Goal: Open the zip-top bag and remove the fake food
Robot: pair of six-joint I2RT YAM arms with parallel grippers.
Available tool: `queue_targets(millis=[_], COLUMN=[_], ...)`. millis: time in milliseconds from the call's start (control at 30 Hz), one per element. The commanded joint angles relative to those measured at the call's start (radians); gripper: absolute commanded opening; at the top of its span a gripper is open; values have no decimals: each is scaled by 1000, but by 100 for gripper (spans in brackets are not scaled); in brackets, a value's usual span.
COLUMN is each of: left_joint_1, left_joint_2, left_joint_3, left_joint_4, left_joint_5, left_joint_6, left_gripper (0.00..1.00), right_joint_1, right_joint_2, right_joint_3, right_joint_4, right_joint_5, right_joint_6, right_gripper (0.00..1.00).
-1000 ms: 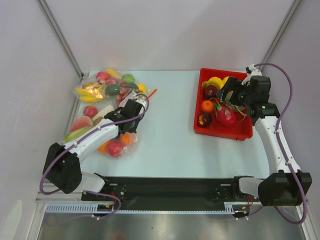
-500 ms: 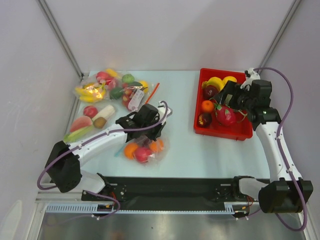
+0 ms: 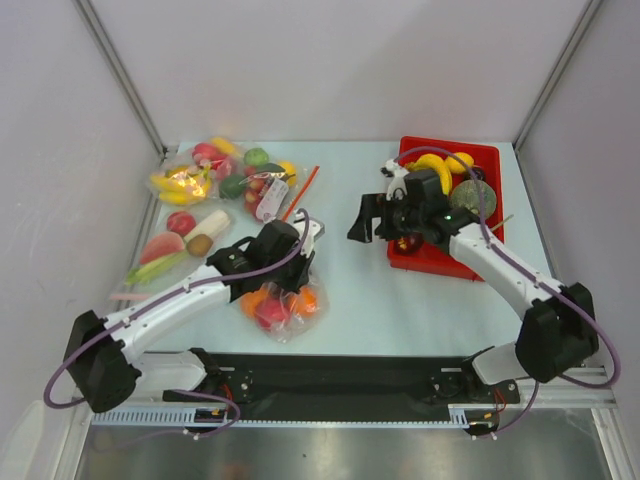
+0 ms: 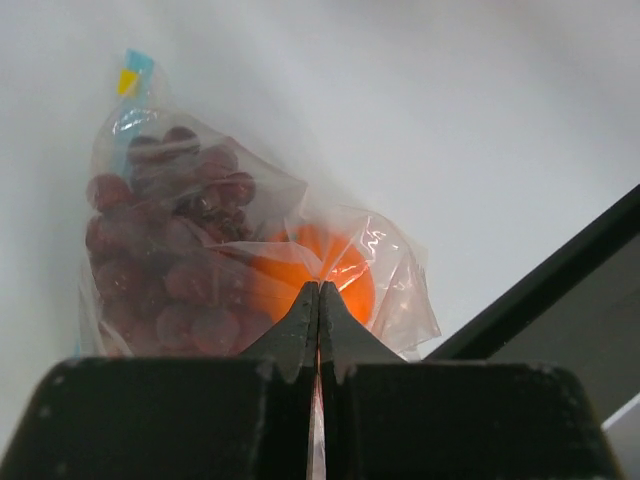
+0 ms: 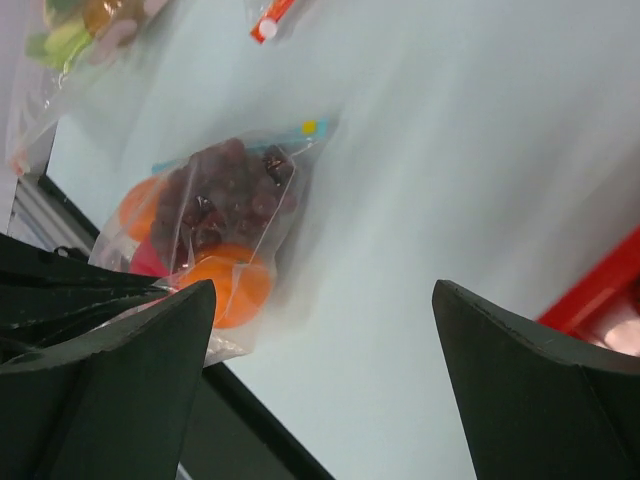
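free: mid table [image 3: 350,285] | blocked: bag pile [image 3: 212,178] L; red bin [image 3: 425,263] R

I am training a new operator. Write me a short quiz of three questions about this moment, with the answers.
1. True or false: the left jaws are shut on the zip-top bag.
2. Inside that bag lie: A bananas; B dark grapes and an orange fruit; C a dragon fruit.
3. Fill in: the right jaws stand ____.
Key: 1 true; 2 B; 3 open.
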Motion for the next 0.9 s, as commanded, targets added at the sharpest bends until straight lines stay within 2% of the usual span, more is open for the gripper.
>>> queue_targets(millis=[0, 200, 400, 867], left_joint_1=[2, 2, 2, 2], left_joint_2=[-103, -173, -196, -233], left_joint_3=[-59, -128, -166, -168], left_joint_4=[-12, 5, 26, 62], left_joint_5=[12, 28, 48, 102], left_joint_6=[-105, -200, -224, -212], left_gripper=[0, 0, 0, 0], right_joint_1=[55, 132, 178, 262], right_joint_2=[68, 241, 388, 562], right_joint_3=[46, 92, 115, 184], right_joint_4=[98, 210, 299, 339], right_joint_5=[-42, -102, -154, -156], right_joint_6=[58, 159, 251, 292], right_gripper=[96, 93, 90, 89])
